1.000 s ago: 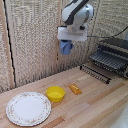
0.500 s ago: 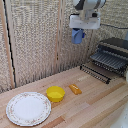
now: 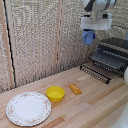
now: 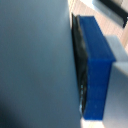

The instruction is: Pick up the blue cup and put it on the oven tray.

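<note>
**Ana:** Hanging high over the wooden table (image 3: 95, 102), the gripper (image 3: 90, 34) is pinching the blue cup (image 3: 88, 37), which sits in the air under the white wrist housing, clear of every surface.

**Ben:** And where is that relative to the oven tray (image 3: 102, 67)?

**Ana:** Above it and a little toward the exterior view's left. The tray is the dark rack of parallel bars sticking out of the toaster oven (image 3: 116, 50) at the exterior view's right. Cup and tray are well apart in height, nothing touching.

**Ben:** Does the wrist view confirm the grasp?

**Ana:** Mostly. It is blurred, but the blue cup's wall (image 4: 96, 70) fills the left as a grey-blue blurred mass, pressed against the dark pad of a blue finger right of the middle.

**Ben:** What else is on the table?

**Ana:** A shallow yellow bowl (image 3: 55, 93) near the middle, a small orange object (image 3: 75, 89) just beside it toward the exterior view's right, and a round patterned white plate (image 3: 28, 108) toward the exterior view's left. A woven screen (image 3: 40, 35) stands behind.
</note>
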